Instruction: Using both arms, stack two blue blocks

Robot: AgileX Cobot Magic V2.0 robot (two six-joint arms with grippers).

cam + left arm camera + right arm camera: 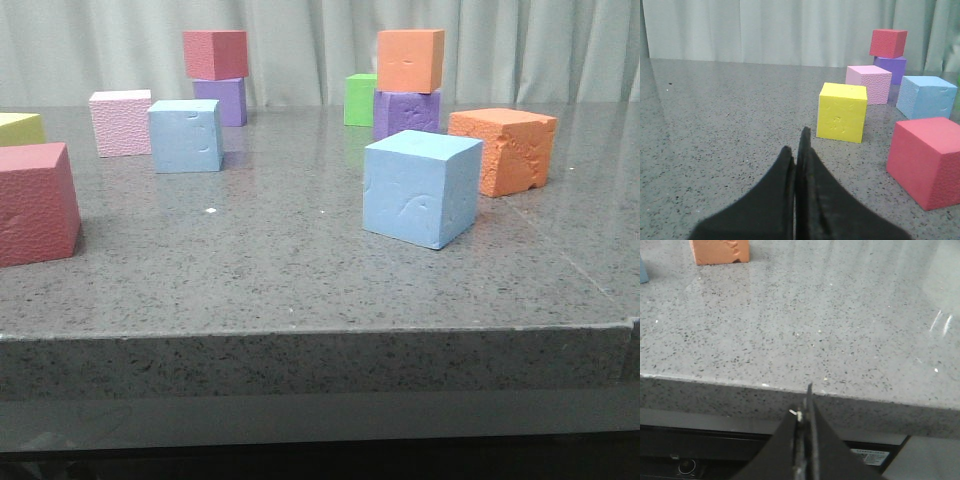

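Observation:
Two sky-blue foam cubes rest on the grey stone table. The nearer blue block (422, 187) sits right of centre, turned corner-forward. The farther blue block (186, 135) stands at the left rear, next to the pink cube; it also shows in the left wrist view (926, 97). Neither arm appears in the front view. My left gripper (796, 150) is shut and empty, low over the table, short of the yellow cube (842, 112). My right gripper (804, 405) is shut and empty, in front of the table's front edge (790, 382).
A red cube (36, 203) sits at the near left; a pink cube (121, 122) and a red-on-purple stack (217, 72) stand behind. An orange-on-purple stack (408, 85), a green cube (360, 99) and a torn orange cube (505, 148) stand at the right rear.

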